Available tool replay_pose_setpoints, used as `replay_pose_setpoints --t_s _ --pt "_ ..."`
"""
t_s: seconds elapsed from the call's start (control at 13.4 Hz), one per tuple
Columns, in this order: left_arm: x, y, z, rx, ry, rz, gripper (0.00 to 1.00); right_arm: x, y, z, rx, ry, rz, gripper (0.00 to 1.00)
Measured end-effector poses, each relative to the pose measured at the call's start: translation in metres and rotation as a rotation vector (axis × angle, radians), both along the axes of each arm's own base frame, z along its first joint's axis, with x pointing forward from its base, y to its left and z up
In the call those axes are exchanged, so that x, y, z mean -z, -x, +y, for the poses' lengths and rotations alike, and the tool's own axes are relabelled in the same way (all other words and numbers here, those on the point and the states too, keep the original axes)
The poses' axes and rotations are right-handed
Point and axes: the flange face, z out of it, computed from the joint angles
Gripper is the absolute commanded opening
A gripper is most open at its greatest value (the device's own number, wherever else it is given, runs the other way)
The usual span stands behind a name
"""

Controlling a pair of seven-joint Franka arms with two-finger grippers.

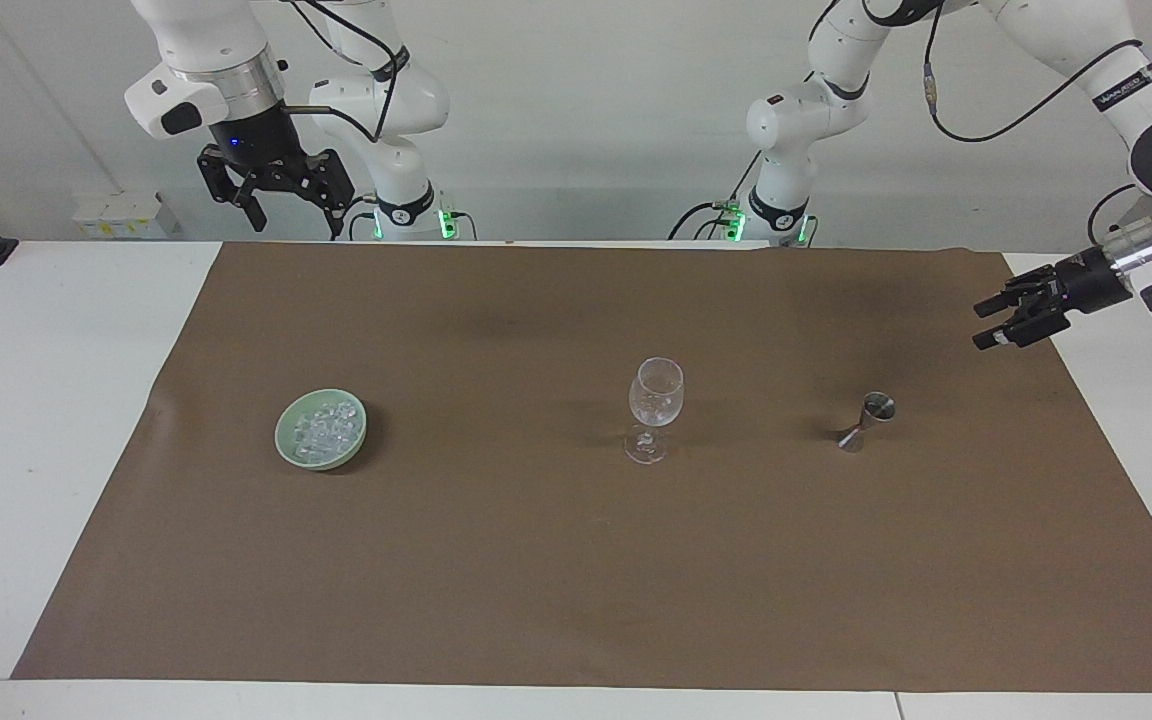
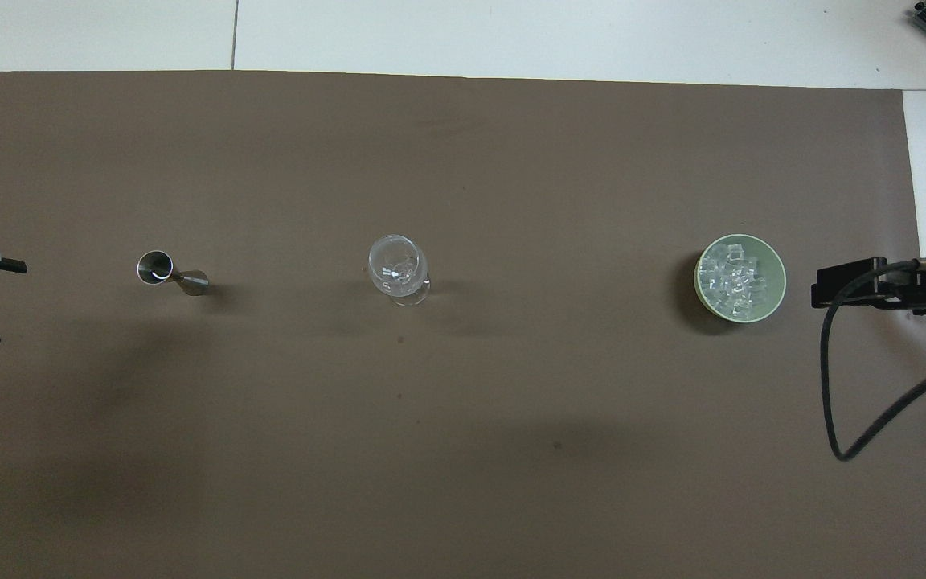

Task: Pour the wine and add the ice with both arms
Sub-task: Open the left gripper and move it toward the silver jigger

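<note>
Facing the robots, the right hand [image 1: 276, 205] hangs high over the worktop's [image 1: 56, 400] edge, fingers apart; overhead it shows only partly. The ice [image 1: 326, 428] in the bowl [image 1: 288, 448] lies below it. The left hand [image 1: 998, 318], fingers apart, hovers beside the jigger [image 1: 866, 420].

Even, soft overhead light, both views sharp; faint shadows lie on the brown mat [image 1: 576, 560].
</note>
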Motion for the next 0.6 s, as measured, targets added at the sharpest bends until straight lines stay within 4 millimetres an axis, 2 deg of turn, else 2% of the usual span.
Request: replay_pose_setpoints --t_s 0.3,0.37,0.6 --pt "0.003 0.000 -0.006 -0.034 0.061 0.034 1.00 0.000 0.000 0.000 0.000 0.000 0.000 1.00" --pt "0.010 0.000 -0.003 -0.060 0.084 0.050 1.00 0.000 0.000 0.000 0.000 0.000 0.000 1.00" --pt "0.045 0.000 0.027 -0.179 0.172 0.126 1.00 0.000 0.000 0.000 0.000 0.000 0.000 1.00"
